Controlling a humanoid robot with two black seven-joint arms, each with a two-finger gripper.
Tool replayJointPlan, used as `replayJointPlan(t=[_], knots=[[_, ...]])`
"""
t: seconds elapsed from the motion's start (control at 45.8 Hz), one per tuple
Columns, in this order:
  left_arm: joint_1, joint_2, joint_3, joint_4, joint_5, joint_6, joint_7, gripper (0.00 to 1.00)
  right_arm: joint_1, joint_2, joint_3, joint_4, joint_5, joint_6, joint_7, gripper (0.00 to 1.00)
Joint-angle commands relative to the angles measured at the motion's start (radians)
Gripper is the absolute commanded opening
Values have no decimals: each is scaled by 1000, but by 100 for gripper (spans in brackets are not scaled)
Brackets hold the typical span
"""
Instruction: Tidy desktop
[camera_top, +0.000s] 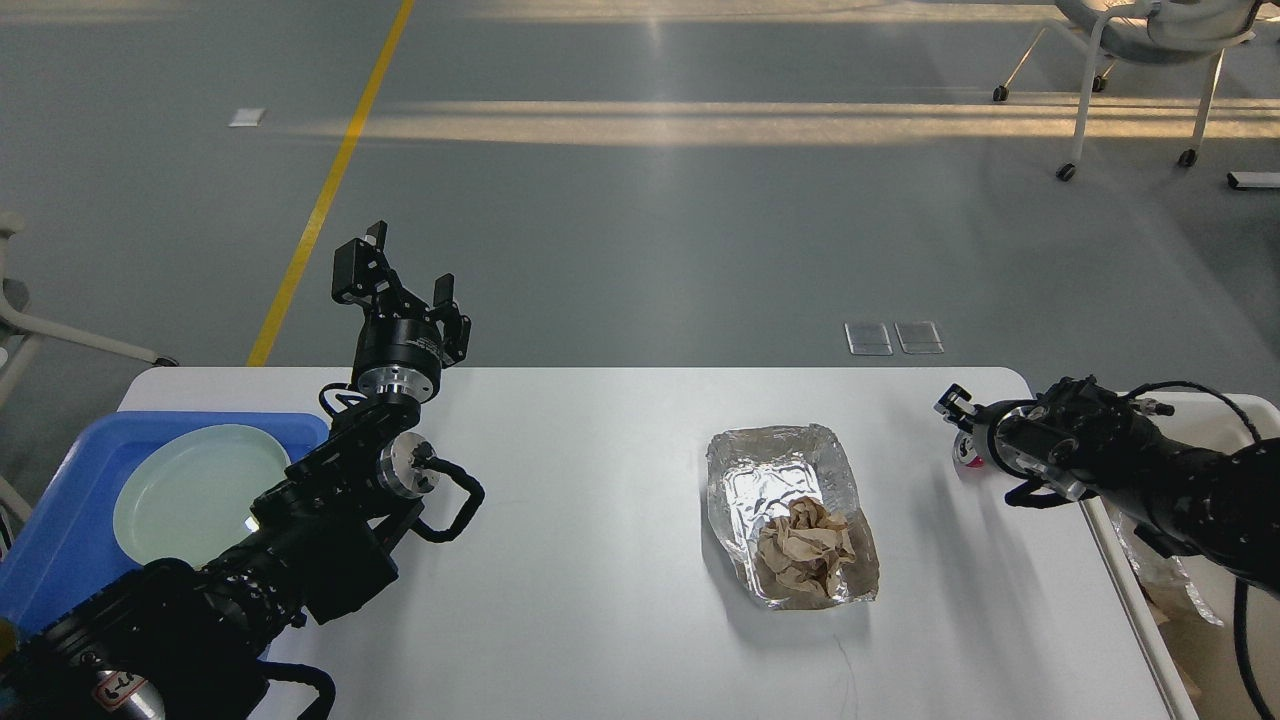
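Left hand (405, 272) is raised over the far-left edge of the bench, fingers pointing up and away, spread wide with nothing between them. Right hand (958, 410) comes in low from the right near the far-right corner; it looks small and dark, so I can't tell whether it's open or closed. A small white-and-pink object (966, 452) sits right at or under it; can't tell if it's gripped.

Largest to smallest after that:

Bench (600, 620): white top with rounded corners, fills most of the lower view, grey floor beyond it.

Blue tray (60, 530): on the left end of the bench, partly covered by the left arm.

Pale green plate (190, 490): lies flat inside the blue tray.

Off-white bin (1240, 410): just beside the right edge of the bench, mostly hidden by the right arm. Something crinkly and clear (1170, 575) shows inside it.

Foil tray (790, 520): right of centre on the bench, well apart from both hands, long axis running near to far, rim crumpled.

Crumpled brown paper wad (805, 550): sits in the near half of the foil tray; the far half shows bare foil.

Yellow line (330, 190) runs on the floor behind the left hand. White chair on castors (1140, 40) stands at far right, well clear of the bench.
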Motion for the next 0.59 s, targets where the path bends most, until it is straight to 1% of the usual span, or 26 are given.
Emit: replayJointPlan(t=[0.0, 0.175, 0.328, 0.568], knots=[[0, 0, 0, 0, 0, 0, 0, 99, 6, -12, 0, 0, -67, -12, 3, 65], [0, 0, 0, 0, 0, 0, 0, 99, -2, -12, 0, 0, -138, -45, 4, 65], [0, 0, 0, 0, 0, 0, 0, 99, -6, -8, -2, 0, -136, -57, 14, 65], [0, 0, 0, 0, 0, 0, 0, 99, -37, 9, 2, 0, -138, -117, 18, 65]])
